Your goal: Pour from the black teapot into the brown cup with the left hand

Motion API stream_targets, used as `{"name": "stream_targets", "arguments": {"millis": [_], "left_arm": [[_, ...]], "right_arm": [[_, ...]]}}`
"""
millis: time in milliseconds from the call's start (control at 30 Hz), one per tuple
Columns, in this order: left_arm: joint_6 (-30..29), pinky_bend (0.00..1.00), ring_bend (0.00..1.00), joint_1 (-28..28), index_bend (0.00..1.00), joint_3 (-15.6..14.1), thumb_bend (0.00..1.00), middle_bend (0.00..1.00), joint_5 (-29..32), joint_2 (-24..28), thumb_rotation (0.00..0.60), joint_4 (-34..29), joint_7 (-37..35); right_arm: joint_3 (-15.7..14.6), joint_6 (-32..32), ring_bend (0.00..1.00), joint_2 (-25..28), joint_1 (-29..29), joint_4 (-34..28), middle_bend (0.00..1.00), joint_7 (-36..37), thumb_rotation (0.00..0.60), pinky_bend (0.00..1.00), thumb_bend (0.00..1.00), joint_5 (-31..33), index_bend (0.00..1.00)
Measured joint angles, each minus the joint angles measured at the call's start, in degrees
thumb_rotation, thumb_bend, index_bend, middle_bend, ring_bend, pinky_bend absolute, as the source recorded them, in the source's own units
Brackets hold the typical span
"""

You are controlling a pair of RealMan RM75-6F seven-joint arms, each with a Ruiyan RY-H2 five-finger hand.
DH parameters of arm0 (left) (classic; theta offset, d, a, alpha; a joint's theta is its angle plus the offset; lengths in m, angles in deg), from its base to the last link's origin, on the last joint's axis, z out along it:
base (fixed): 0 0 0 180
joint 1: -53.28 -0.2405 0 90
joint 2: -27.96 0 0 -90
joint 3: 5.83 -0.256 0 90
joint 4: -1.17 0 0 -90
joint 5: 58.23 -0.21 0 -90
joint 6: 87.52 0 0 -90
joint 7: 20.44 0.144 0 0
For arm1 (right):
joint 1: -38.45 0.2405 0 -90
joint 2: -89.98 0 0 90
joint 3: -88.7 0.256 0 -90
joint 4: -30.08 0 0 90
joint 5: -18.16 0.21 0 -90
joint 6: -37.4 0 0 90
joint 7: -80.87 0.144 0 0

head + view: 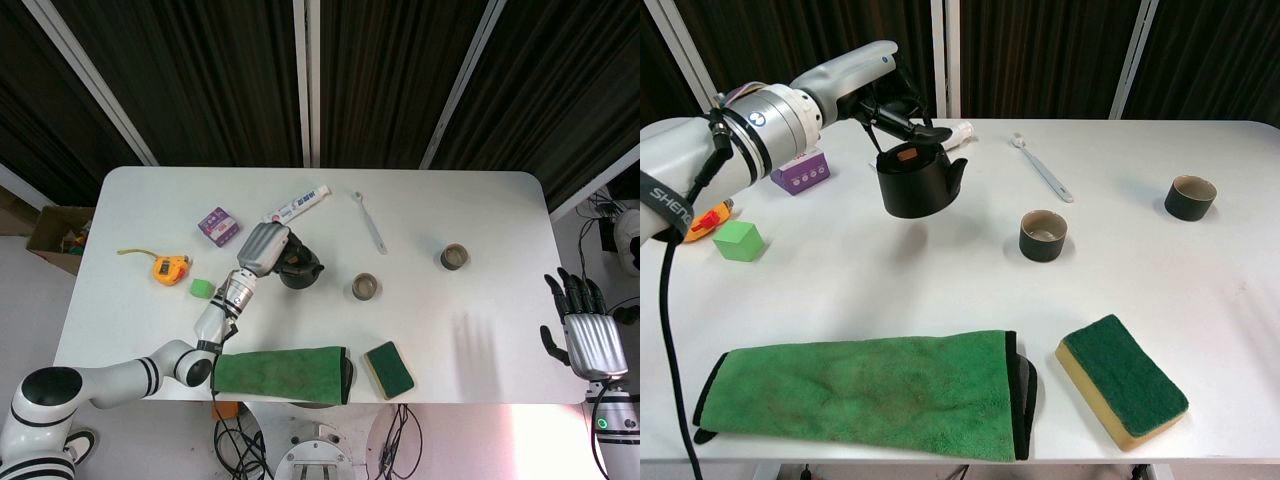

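My left hand (888, 98) (262, 247) grips the black teapot (914, 183) (299, 266) by its top handle. The pot hangs just above the table, its spout pointing right. A brown cup (1043, 235) (366, 287) stands upright to the right of the teapot, a short gap from the spout. A second dark cup (1190, 197) (455, 257) stands further right. My right hand (584, 335) hovers past the table's right edge, fingers spread, holding nothing.
A green towel (865, 390) and a green-and-yellow sponge (1122, 378) lie near the front edge. A green cube (738, 240), purple box (800, 170), toothpaste tube (297, 205), orange tape measure (169, 267) and white toothbrush (1045, 170) lie around the teapot.
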Motion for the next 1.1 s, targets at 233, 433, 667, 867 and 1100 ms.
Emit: {"name": "stream_targets", "arguments": {"millis": [233,433,667,867,1100], "left_arm": [[-0.22,0.43,1.00,-0.01,1.00,0.17,0.25,1.00,-0.29,-0.13,0.483,0.22,-0.33],[-0.21,0.43,1.00,-0.01,1.00,0.16,0.26,1.00,-0.06,-0.12,0.483,0.16,0.73],[0.51,0.43,1.00,0.19,1.00,0.27,0.26,1.00,1.18,-0.51,0.486,-0.03,2.73],[0.97,0.43,1.00,0.36,1.00,0.39,0.26,1.00,1.37,-0.84,0.486,0.48,2.46],[1.07,0.43,1.00,0.33,1.00,0.33,0.28,1.00,1.42,-1.11,0.509,0.90,2.49]], "right_arm": [[0.09,0.53,0.00,-0.04,0.04,0.02,0.00,0.04,0.600,0.00,0.37,-0.49,0.00],[0.49,3.78,0.00,-0.88,-0.07,1.48,0.00,0.89,0.600,0.00,0.36,-2.86,0.00],[0.82,5.36,0.00,-0.50,-0.33,1.41,0.00,1.51,0.600,0.00,0.36,-3.83,0.00],[1.00,5.21,0.00,-0.40,-0.26,1.32,0.00,1.64,0.600,0.00,0.36,-3.58,0.00],[0.82,4.65,0.00,-0.74,-0.22,1.79,0.00,1.95,0.600,0.00,0.36,-3.24,0.00]]}}
